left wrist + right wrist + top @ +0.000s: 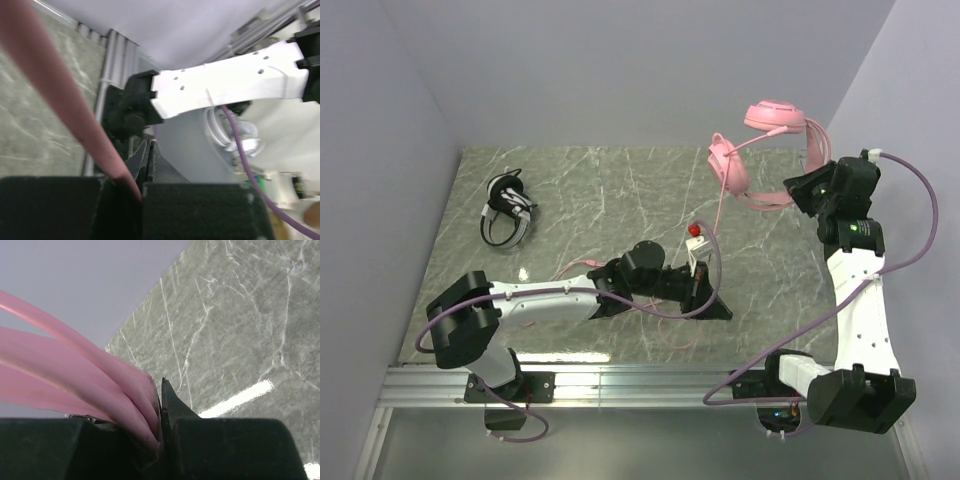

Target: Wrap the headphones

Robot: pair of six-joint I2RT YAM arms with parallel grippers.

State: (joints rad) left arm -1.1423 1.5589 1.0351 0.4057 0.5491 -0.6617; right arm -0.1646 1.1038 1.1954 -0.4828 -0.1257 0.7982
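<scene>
The pink headphones (772, 116) hang in the air at the back right, and my right gripper (798, 192) is shut on their headband (75, 375). In the right wrist view the pink bands fill the jaws of that gripper (160, 390). The pink cable (718, 215) drops from the headset to my left gripper (710, 300), which lies low over the table's middle. In the left wrist view the cable (65, 100) runs into the base of the shut left gripper (149, 145). More pink cable (672, 340) loops on the table. The black-and-white headphones (508, 210) lie at the far left.
A small red-topped white piece (696, 238) is mounted on the left gripper. The grey marble table (600, 190) is walled on three sides. A metal rail (620, 385) runs along the near edge. Purple arm cables (920, 230) loop beside both arms.
</scene>
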